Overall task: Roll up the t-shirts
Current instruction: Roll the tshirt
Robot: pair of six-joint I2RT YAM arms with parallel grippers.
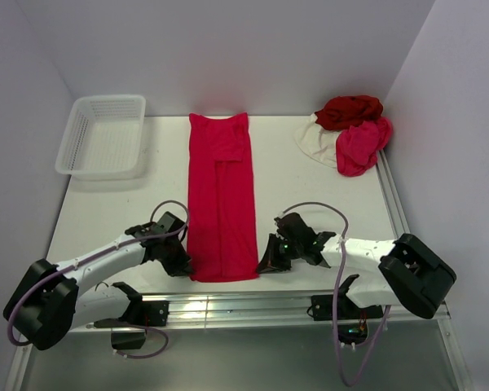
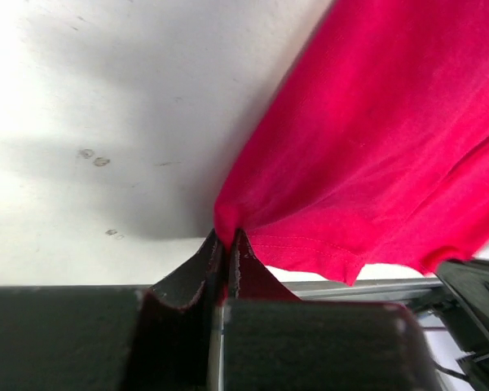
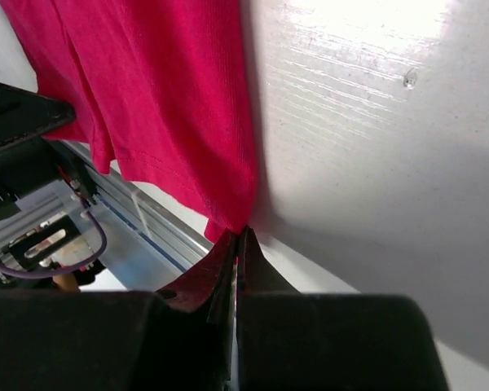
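A bright crimson t-shirt (image 1: 220, 195) lies folded into a long narrow strip down the middle of the table, its hem at the near end. My left gripper (image 1: 185, 262) sits at the hem's near left corner. In the left wrist view, the left gripper (image 2: 228, 238) is shut with the t-shirt's (image 2: 375, 147) red cloth pinched between its fingers. My right gripper (image 1: 265, 262) is at the near right corner. The right wrist view shows the right gripper (image 3: 240, 234) shut on the very tip of the t-shirt's (image 3: 163, 90) corner.
A white mesh basket (image 1: 102, 137) stands at the back left. At the back right is a pile of a dark red t-shirt (image 1: 349, 110), a pink one (image 1: 360, 145) and a cream one (image 1: 314, 140). A metal rail (image 1: 253, 305) runs along the near table edge.
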